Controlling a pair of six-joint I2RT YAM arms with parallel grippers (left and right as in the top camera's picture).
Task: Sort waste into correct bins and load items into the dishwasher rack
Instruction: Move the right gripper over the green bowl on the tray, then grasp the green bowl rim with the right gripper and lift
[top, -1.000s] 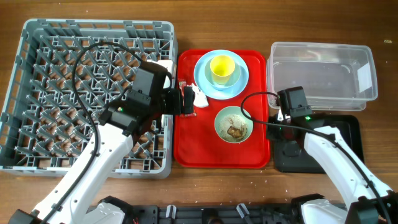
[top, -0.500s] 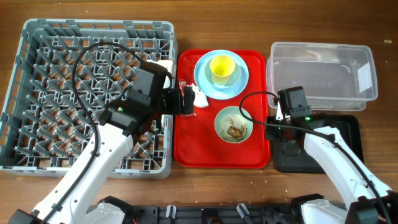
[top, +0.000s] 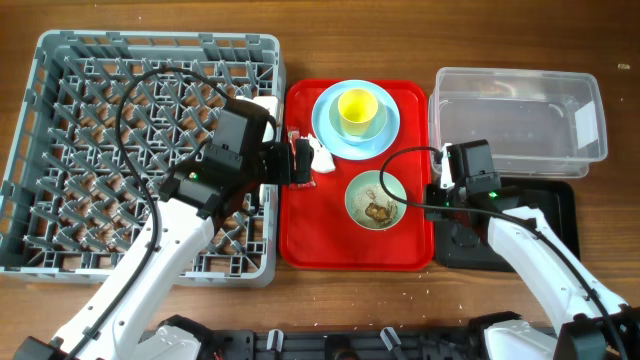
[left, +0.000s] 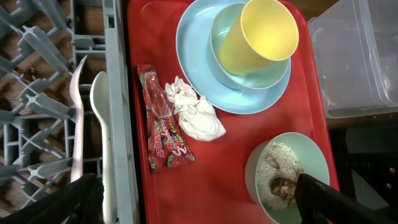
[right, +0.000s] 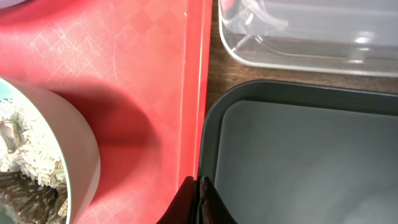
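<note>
The grey dishwasher rack (top: 150, 40) fills the left. A white fork (left: 78, 124) and spoon (left: 102, 130) lie along its right edge. On the red serving tray (top: 330, 245) are the light blue plate (top: 325, 125) with the yellow cup (top: 357, 107) on it, and the pale green bowl (top: 358, 205) with food scraps (top: 380, 210). The red wrapper (left: 163, 121) and white napkin (left: 196, 115) lie at the tray's left. My left gripper (left: 196, 205) is open and empty above them. My right gripper (right: 201, 186) is shut on the black tray's left rim.
The clear tub (top: 520, 120) with a white label stands at the back right, with nothing visible inside. The black tray (top: 560, 215) sits just in front of it, close against the red tray's right edge. Bare wooden table runs along the front.
My right arm has shifted very slightly toward the red tray, and the black tray with it. My left arm and the other objects have not moved.
</note>
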